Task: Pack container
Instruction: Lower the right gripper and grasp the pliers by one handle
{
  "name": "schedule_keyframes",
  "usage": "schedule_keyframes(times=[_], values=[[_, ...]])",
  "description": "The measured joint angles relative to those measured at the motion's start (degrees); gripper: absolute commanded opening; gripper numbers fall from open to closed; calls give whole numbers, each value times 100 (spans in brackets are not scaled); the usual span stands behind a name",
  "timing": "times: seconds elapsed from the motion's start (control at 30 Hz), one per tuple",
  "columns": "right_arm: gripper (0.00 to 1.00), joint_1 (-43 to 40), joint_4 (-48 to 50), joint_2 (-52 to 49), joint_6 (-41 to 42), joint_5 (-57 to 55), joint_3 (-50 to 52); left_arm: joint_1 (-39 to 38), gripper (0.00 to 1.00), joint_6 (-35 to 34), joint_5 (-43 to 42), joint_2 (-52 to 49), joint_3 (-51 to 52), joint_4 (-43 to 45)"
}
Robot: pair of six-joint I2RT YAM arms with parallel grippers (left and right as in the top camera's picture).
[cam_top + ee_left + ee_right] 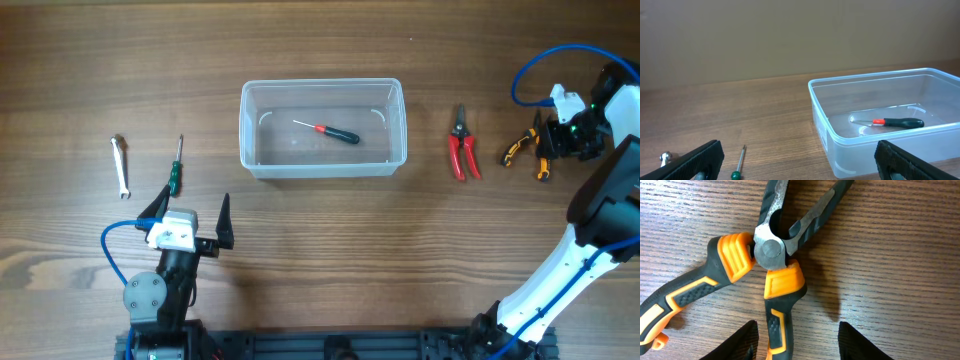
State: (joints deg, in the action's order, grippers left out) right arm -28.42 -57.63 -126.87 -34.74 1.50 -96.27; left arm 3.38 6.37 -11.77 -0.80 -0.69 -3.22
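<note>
Container point(322, 84) sits mid-worktop: light, slick plastic, probably best lifted by its thick rim. Left gripper point(195, 203) gapes empty; right gripper point(800, 336) straddles one pliers point(771, 250) handle, not clamped.

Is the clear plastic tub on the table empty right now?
No, the container holds a red-and-black-handled screwdriver lying on its floor.

I'm counting one clear container point(322, 172); two screwdrivers (red-black one point(330, 132), green one point(176, 168)); one wrench point(120, 166); one red-handled snips point(460, 136); one orange-black pliers point(782, 287)
</note>
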Motion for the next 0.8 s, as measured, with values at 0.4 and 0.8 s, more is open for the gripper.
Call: schedule_keyframes(times=[0.4,0.8], values=[[52,0,37,0,0,-4,2,0,100,0,0,0,0,0],[55,0,125,0,0,-4,131,0,100,0,0,0,0,-2]])
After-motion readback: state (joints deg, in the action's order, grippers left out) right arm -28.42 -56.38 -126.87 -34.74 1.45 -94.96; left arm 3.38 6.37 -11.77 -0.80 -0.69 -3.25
